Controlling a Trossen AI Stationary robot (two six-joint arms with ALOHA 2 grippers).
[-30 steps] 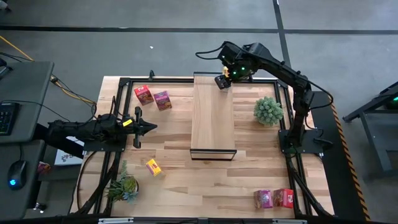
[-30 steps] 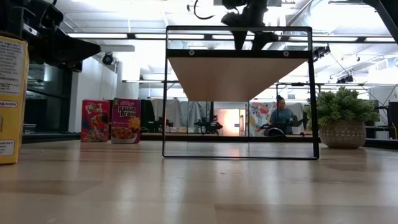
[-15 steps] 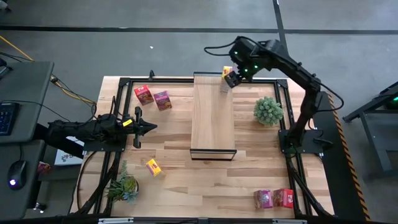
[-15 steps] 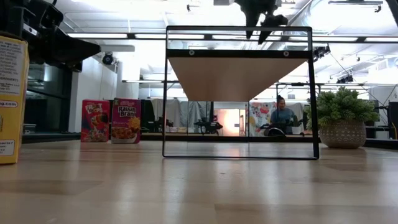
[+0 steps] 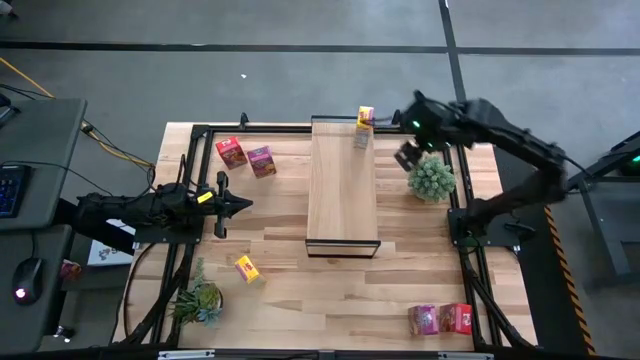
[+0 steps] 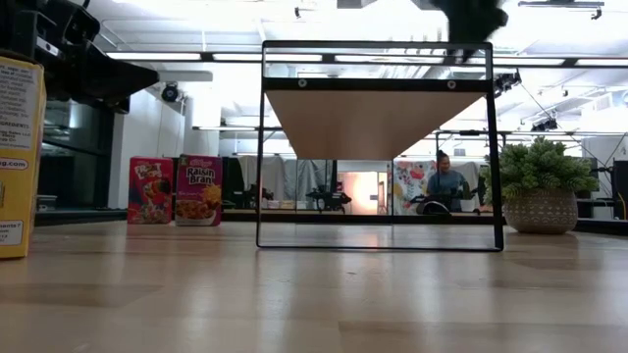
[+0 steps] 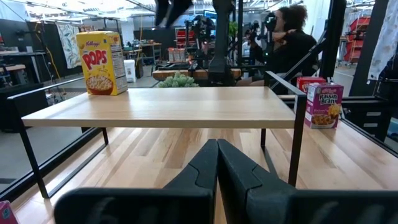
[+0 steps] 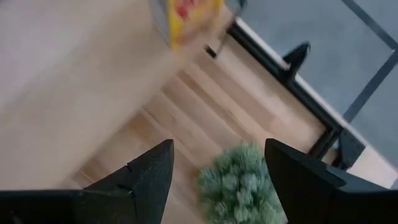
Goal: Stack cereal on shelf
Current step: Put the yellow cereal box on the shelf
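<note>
On the shelf's (image 5: 342, 185) far corner one yellow box (image 5: 365, 118) stands upright. Your right gripper (image 5: 408, 157), fingers wide and empty, hovers beside the plant (image 5: 431, 178); swing carelessly and you topple either. Left gripper (image 5: 232, 205) waits closed, empty.

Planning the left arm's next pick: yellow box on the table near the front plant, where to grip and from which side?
The yellow box stands upright on the table, skewed to its edges, apart from the plant. Probably come from above and pinch its two broad faces near the top, the left pincer turned to match the skew.
</note>
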